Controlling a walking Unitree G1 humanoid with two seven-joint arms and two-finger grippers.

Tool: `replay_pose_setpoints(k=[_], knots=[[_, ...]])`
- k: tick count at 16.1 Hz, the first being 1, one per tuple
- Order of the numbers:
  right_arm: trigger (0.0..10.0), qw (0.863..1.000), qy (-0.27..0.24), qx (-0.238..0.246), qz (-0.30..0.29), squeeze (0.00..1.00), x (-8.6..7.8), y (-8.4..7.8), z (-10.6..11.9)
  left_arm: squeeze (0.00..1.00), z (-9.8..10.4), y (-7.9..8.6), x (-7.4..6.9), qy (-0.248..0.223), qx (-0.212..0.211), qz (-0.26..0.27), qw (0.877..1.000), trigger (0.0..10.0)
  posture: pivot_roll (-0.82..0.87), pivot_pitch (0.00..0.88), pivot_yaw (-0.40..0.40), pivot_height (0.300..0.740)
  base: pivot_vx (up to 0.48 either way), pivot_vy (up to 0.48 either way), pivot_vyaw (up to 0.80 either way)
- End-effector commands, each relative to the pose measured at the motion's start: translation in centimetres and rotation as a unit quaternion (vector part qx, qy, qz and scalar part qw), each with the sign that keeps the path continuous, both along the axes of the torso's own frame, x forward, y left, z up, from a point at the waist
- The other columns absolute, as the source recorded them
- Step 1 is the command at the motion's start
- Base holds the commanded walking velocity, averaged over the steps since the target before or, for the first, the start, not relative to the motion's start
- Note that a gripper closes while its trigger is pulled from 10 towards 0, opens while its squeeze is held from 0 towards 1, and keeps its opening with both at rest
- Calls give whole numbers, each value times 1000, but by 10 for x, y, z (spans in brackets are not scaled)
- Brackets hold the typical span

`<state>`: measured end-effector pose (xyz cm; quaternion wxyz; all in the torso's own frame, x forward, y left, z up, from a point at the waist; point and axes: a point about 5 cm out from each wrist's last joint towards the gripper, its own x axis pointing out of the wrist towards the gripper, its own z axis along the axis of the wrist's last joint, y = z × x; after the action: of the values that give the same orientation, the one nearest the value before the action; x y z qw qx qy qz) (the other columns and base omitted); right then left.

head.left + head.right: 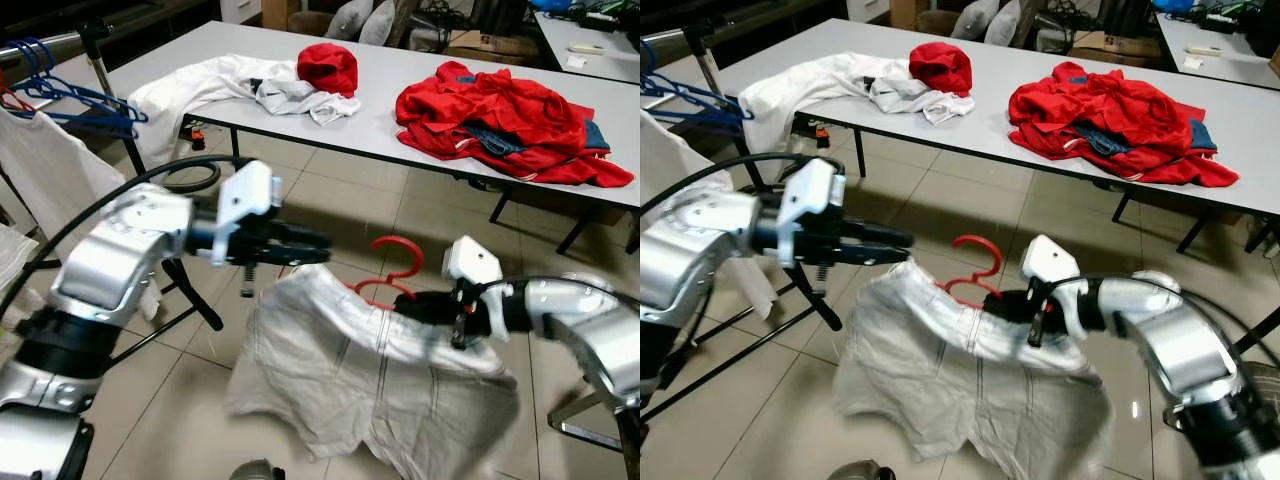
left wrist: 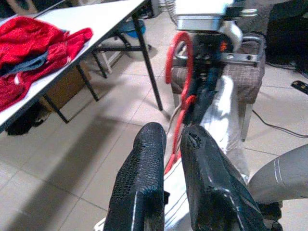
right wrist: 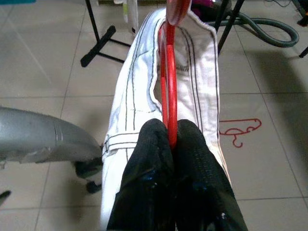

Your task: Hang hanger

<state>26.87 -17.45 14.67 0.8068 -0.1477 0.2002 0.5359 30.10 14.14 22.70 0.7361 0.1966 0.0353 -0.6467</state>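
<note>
In the left eye view the red hanger [image 1: 393, 272] sits in mid-air above the tiled floor, carrying a white garment [image 1: 370, 380]; the right gripper [image 1: 425, 305] holds it, and the left gripper [image 1: 300, 243] hovers just beside the garment's edge. The left wrist view shows the left gripper's fingers [image 2: 139, 183] slightly parted, gripping nothing. The right wrist view shows the right jaws clamped on the hanger.

We see a smooth, glossy red plastic hanger [image 3: 167, 82] pinched between the right gripper [image 3: 171, 144]'s matt black, finely pebbled fingers [image 3: 149, 163]. Draped over it just beyond the fingertips is white cloth [image 3: 134, 96], soft with dark stitched seams. Beneath lies glossy pale floor tile [image 3: 43, 72]. The arm [image 1: 120, 250] beside the left gripper [image 2: 171, 144] is brushed silver metal.
</note>
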Motion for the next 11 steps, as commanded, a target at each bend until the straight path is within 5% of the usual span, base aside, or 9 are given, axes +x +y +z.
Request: replay_pose_setpoints(k=[1, 2, 3, 5, 7, 10, 11], knots=[[0, 999, -42, 18, -13, 0, 3, 2, 15, 0, 0, 6, 0, 2, -4, 20, 1000, 10000, 2, 2, 1, 740, 0, 0, 0], [0, 998, -49, 17, -23, 0, 3, 2, 15, 0, -3, 9, 1, 5, -8, 43, 999, 10000, 0, 0, 8, 740, 0, 0, 0], [0, 995, -77, 17, -57, 0, 4, 4, 14, 0, -9, 20, 9, -9, -32, 148, 988, 10000, -1, 0, 8, 740, 0, 0, 0], [0, 990, -103, 26, -93, 0, 3, 7, 14, 0, -13, 30, 14, -47, -68, 250, 965, 10000, 1, 0, 0, 740, 0, 0, 0], [0, 970, -147, 68, -182, 0, 1, 14, 16, 0, -37, 32, -3, -48, -111, 357, 926, 10000, 5, 0, -9, 740, 0, 0, 0], [0, 952, -162, 90, -242, 0, -1, 15, 10, 0, -55, 27, -19, -31, -140, 423, 895, 10000, 12, 0, -12, 740, 0, 0, 0], [9412, 943, -170, 82, -273, 0, -1, 14, 7, 0, -69, 20, -33, -38, -121, 449, 885, 10000, 12, 0, -12, 740, 0, 0, 0]])
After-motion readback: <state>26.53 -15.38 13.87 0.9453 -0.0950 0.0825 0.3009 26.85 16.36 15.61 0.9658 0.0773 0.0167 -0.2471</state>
